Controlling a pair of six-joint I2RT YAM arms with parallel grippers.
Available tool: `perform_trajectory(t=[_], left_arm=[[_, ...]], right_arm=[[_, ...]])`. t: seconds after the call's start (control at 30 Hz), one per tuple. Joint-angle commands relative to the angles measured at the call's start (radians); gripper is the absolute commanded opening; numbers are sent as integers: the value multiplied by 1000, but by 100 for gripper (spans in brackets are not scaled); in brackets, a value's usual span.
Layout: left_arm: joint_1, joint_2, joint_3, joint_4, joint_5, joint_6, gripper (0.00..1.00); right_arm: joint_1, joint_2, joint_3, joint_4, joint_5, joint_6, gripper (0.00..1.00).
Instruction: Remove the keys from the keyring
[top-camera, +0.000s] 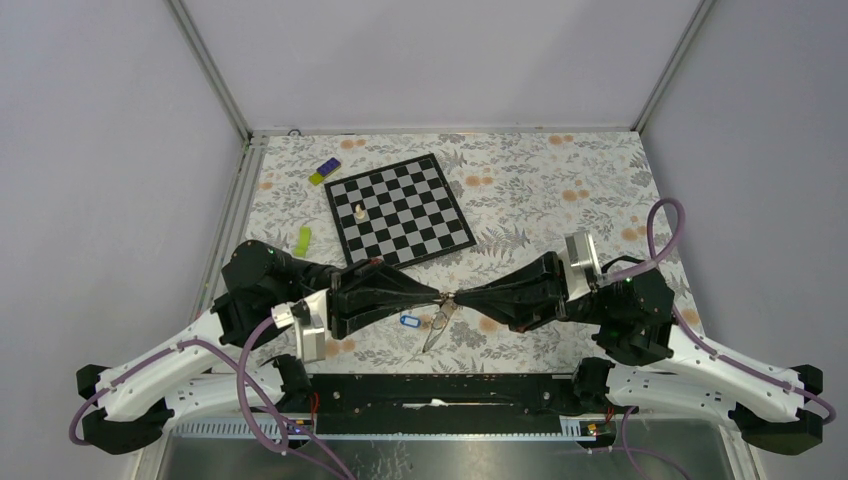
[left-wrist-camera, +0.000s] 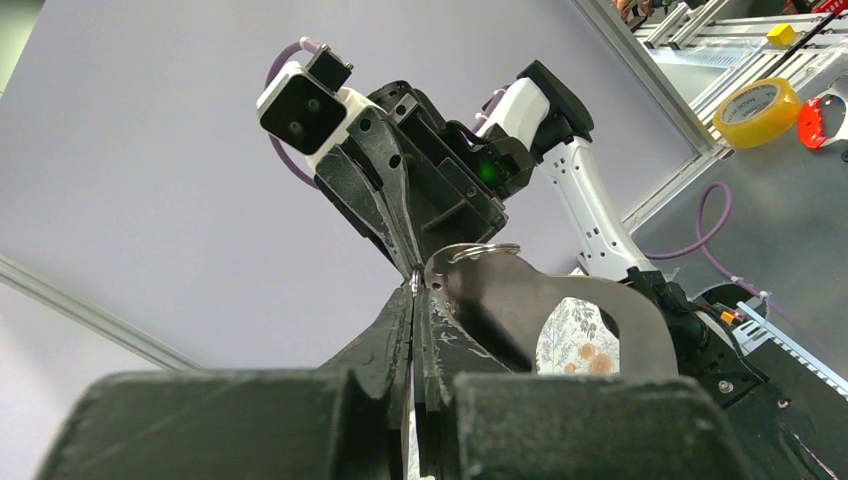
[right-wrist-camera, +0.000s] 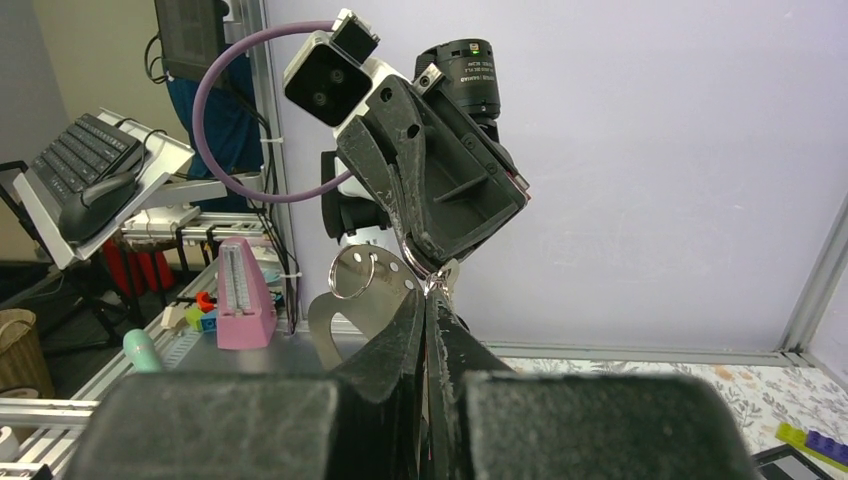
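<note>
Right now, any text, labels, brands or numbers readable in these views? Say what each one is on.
Nothing can be read in any view, so there is no text to quote.
keyring's blue tag: the white label is too small to read.
yellow tape roll: blurred, no print legible.
keyboard: key legends too small to read.
black motor housing: pale markings, too blurred to read.

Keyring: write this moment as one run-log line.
left gripper: shut on keyring | right gripper: shut on keyring | keys: on ring, hanging
</note>
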Motion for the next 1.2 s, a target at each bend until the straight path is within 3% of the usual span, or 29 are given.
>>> perform_trajectory(t=[0.0,0.27,0.7,1.17], left_arm=[[3,1,45,57,34,0,0],[3,0,50,39,40,5,0],[3,4,51,36,51,4,0],[3,13,58,32,61,3,0]], right_arm=[[-2,-27,20,49,56,-32,3],[-1,-46,33,-39,86,-73,21],[-1,4,108,-148,64,-23,34],[-1,45,163,-215,-5,7,40]])
